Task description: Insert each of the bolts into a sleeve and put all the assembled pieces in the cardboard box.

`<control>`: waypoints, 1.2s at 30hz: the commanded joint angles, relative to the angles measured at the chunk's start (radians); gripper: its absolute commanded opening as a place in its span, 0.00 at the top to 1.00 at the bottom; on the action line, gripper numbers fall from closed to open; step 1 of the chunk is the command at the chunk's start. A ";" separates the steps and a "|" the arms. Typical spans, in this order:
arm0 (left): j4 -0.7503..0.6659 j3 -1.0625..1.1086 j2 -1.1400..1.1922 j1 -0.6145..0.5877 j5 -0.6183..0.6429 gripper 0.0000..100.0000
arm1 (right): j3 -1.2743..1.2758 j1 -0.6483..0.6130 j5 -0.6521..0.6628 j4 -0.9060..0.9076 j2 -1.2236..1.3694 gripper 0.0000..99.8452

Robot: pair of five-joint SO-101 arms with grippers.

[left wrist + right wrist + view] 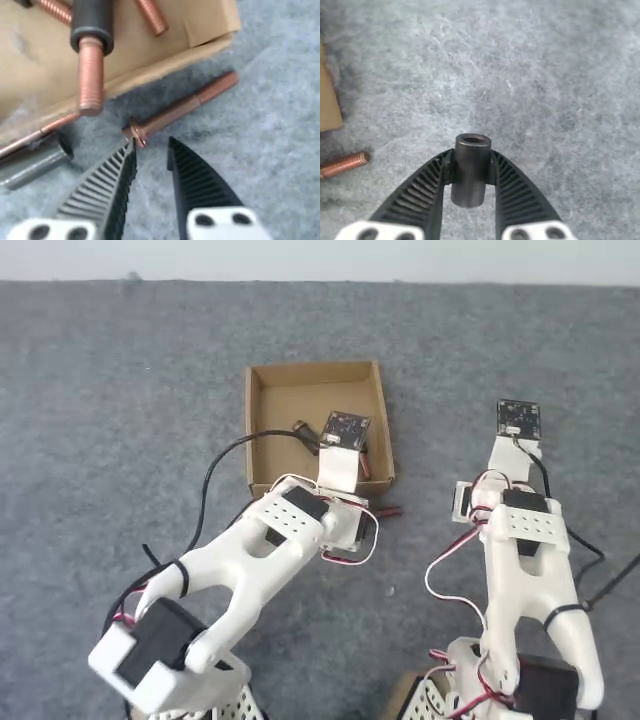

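A loose copper bolt (180,107) lies on the grey carpet just outside the cardboard box (165,60). My left gripper (151,145) hovers open right at its head, one fingertip (129,152) nearly touching it. The same bolt (386,511) lies off the box's (262,430) front right corner. Inside the box rest a dark sleeve with a bolt through it (92,30) and another bolt (150,15). My right gripper (471,155) is shut on a dark sleeve (471,175), held above the carpet with its bore visible to the camera.
A grey sleeve (30,160) with another copper bolt alongside it lies against the box's outer wall, beside my left fingers. The bolt's threaded end (345,164) and a box corner (327,100) lie near the right gripper. Open carpet (120,390) surrounds the box.
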 commanded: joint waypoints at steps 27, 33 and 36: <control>0.187 -0.263 0.209 -0.051 0.066 0.92 | -0.020 -0.007 0.023 -0.018 -0.051 0.99; 0.195 -0.266 0.215 -0.029 0.046 0.99 | -0.020 -0.007 0.023 -0.018 -0.051 0.99; 0.227 -0.271 0.213 -0.014 -0.044 0.99 | -0.020 -0.007 0.023 -0.018 -0.051 0.99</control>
